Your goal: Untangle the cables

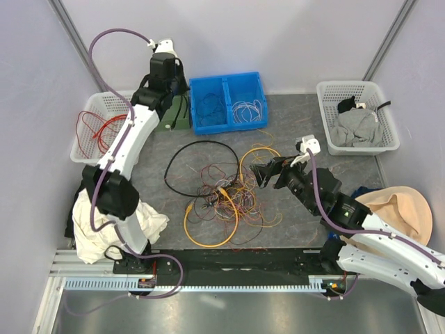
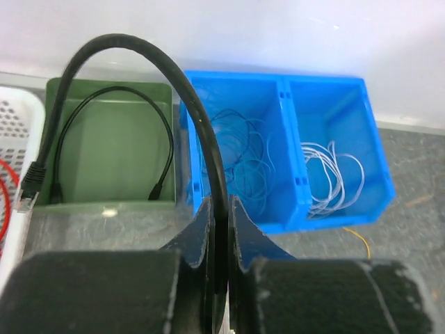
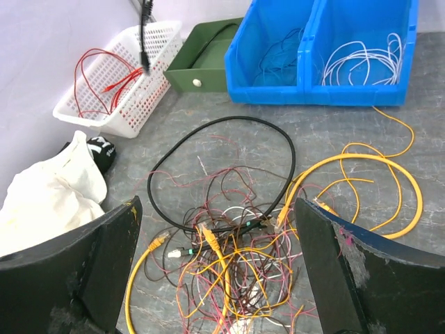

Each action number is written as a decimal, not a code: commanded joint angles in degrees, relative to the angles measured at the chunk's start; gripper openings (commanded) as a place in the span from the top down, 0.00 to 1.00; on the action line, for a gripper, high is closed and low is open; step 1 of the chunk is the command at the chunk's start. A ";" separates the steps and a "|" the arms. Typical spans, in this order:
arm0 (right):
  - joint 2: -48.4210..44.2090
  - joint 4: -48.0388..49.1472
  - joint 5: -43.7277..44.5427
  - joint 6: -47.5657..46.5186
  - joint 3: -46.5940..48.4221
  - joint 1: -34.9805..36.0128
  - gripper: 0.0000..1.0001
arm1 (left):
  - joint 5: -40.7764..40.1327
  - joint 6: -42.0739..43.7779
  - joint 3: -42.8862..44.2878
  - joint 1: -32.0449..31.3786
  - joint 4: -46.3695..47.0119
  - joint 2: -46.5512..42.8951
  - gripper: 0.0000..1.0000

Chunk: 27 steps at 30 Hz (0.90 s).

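Note:
The cables lie in a knotted heap (image 1: 226, 198) mid-table: yellow-orange loops (image 3: 410, 181), a thick black loop (image 3: 229, 118), and fine red, brown and white strands (image 3: 236, 257). My right gripper (image 3: 219, 261) hovers high above the heap's right side, open wide, with nothing between its fingers (image 3: 104, 257). My left gripper (image 2: 221, 209) is at the back of the table, shut on a thick black cable (image 2: 139, 52). That cable arches up and hangs its plug end over the green box (image 2: 111, 167). A thinner black cable (image 2: 167, 139) lies inside the box.
A blue two-compartment bin (image 1: 228, 78) holds blue wires (image 2: 240, 160) and white wires (image 2: 330, 174). A white basket (image 1: 94, 97) with red wires stands at the left. Another basket (image 1: 358, 87) with grey cloth stands at the right. White cloth (image 1: 104, 223) and a tan hat (image 1: 400, 209) lie near the arm bases.

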 commanded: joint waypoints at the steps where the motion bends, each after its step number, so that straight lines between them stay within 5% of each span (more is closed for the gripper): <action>1: -1.23 1.34 1.09 0.93 -1.88 0.09 0.02 | 4.99 0.33 8.82 2.70 0.01 8.78 0.98; 10: -1.93 2.75 4.25 0.76 -4.70 0.09 0.02 | 10.00 0.59 25.00 7.79 2.28 25.15 0.98; 27: 0.62 5.47 8.12 0.23 -8.04 0.18 0.03 | 2.53 5.25 25.62 9.56 14.41 34.21 0.98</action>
